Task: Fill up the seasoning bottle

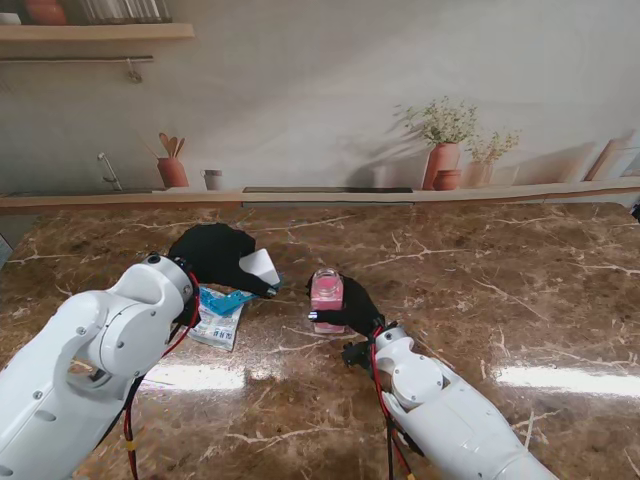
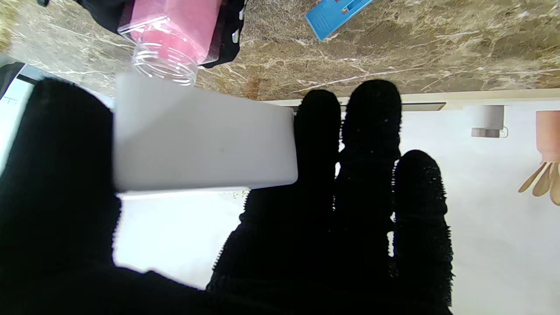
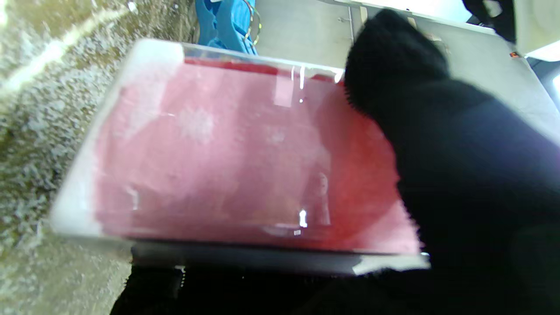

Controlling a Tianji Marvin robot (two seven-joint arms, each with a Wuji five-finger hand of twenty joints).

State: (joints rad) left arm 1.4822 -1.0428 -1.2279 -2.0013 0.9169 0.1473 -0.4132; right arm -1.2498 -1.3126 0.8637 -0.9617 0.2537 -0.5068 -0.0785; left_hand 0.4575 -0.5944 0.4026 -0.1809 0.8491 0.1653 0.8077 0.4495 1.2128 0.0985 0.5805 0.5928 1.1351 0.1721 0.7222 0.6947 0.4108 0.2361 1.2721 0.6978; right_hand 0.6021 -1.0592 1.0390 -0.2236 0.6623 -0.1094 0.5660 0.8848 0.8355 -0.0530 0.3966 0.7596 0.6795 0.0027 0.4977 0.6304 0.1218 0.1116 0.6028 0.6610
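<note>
closest to the stand's camera is the big white left arm (image 1: 95,345), rising from the near left corner, with a red cable looped beside it. its black-gloved left hand (image 1: 212,255) reaches out over the brown marble table (image 1: 500,300) and pinches a white block-shaped piece (image 1: 261,266); what that piece is i cannot tell. the left wrist view shows it caught between the thumb on one side and the other fingers (image 2: 369,127) on the far side, so that hand is closed around it.

right beside it, toward the robot's right, the seasoning bottle (image 1: 326,291) is held up off the table, clear plastic, filled with pink stuff most of the way up. its threaded neck carries no cap in the left wrist view. the right hand (image 1: 350,310) is wrapped around the bottle's lower part from the near side, gripping it, and the right wrist view shows the bottle's flat pink face pressed against the black glove.

nearer to me than the left hand, a blue and white packet (image 1: 221,312) lies flat on the table, partly under the left wrist. the white piece and the bottle's mouth sit close together, but whether they touch i cannot tell.

along the far edge runs a pale ledge (image 1: 400,195) against a wall printed with pots and plants.
</note>
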